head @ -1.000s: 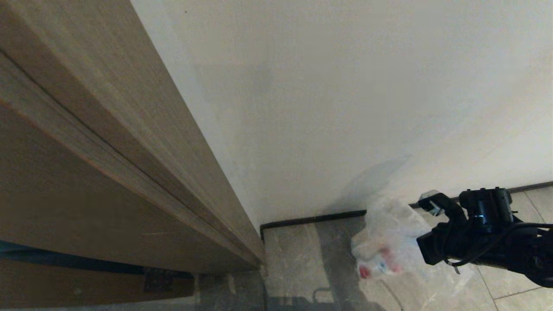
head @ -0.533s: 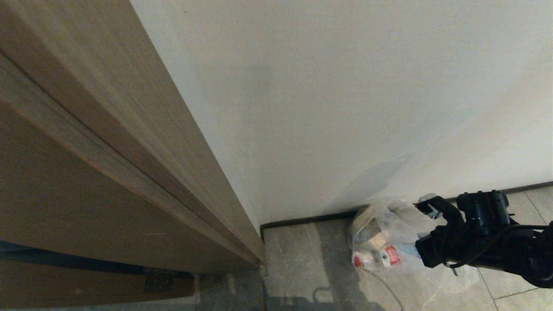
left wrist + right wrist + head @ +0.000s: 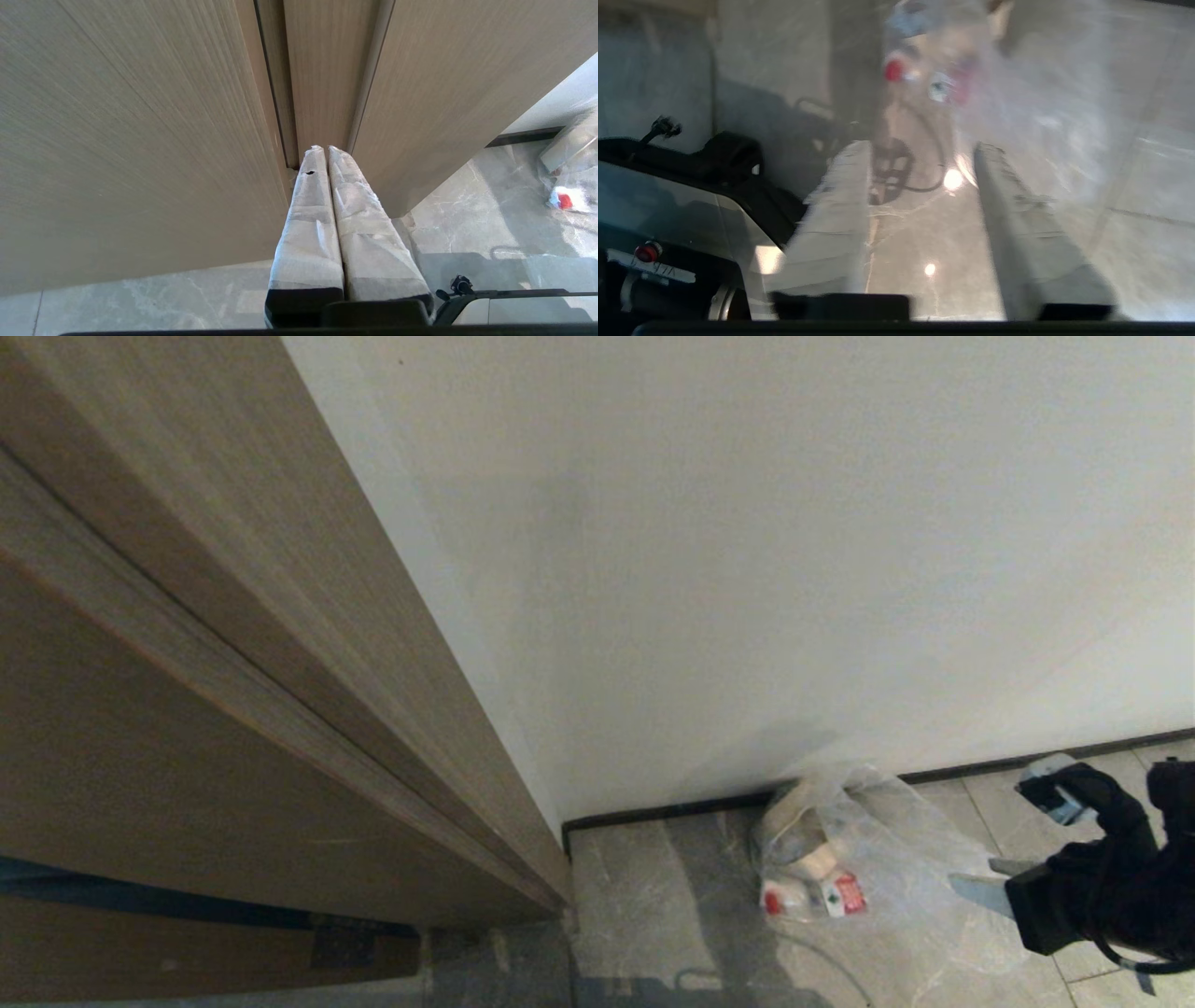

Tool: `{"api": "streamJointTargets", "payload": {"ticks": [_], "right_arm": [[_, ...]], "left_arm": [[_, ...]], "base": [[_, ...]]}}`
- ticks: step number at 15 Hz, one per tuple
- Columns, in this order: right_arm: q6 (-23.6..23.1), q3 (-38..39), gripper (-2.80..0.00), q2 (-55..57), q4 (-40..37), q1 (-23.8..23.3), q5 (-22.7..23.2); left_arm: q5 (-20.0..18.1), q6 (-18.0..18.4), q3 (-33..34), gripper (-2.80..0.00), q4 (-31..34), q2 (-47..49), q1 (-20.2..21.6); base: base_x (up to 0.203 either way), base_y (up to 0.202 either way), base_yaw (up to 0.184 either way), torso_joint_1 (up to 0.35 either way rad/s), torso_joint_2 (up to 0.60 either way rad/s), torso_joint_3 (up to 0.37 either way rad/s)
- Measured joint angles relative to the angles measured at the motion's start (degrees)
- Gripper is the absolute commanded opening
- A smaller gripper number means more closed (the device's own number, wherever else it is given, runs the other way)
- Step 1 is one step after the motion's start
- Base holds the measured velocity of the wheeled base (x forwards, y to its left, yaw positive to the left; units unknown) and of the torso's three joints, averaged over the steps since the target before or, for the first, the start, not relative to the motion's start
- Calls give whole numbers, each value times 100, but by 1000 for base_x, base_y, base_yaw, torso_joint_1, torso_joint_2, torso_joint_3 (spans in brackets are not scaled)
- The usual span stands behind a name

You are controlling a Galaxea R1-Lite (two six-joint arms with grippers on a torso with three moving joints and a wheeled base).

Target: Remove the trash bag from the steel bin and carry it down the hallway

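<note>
Trash bag (image 3: 868,859) on grey tile floor (image 3: 653,905) against baseboard (image 3: 672,810); inside: pale scraps, red-labelled item. Right pincer (image 3: 1013,835) beside bag, fingers apart, empty. Left pincer (image 3: 326,154) fingers together, facing wood door (image 3: 140,140).

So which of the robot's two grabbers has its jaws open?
The right gripper, beside the trash bag on the floor: its jaws stand apart. The left gripper has its jaws pressed together.

1. the shiny grey marbled tile floor (image 3: 653,905) runs up to a white wall with a black strip at the bottom.
2. a small crinkly clear plastic trash bag (image 3: 840,859) lies on the floor, right by the wall.
</note>
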State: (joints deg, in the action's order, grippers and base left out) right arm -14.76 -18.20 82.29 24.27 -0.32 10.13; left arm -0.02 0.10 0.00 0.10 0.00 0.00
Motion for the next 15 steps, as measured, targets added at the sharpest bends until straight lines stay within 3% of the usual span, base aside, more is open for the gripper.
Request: {"api": "streamJointTargets", "payload": {"ticks": [5, 12, 15], "right_arm": [[620, 772, -280, -2593, -706, -76, -235], [1207, 1226, -280, -7005, -3240, -25, -832], [1486, 1551, -280, -7866, -2912, 18, -1080]], "left_arm": [[2, 3, 0, -280, 4, -2, 0], [2, 1, 0, -280, 2, -2, 0], [2, 1, 0, -280, 1, -1, 0]], "base": [[0, 0, 0, 0, 0, 0], [0, 0, 0, 0, 0, 0], [0, 0, 0, 0, 0, 0]]}}
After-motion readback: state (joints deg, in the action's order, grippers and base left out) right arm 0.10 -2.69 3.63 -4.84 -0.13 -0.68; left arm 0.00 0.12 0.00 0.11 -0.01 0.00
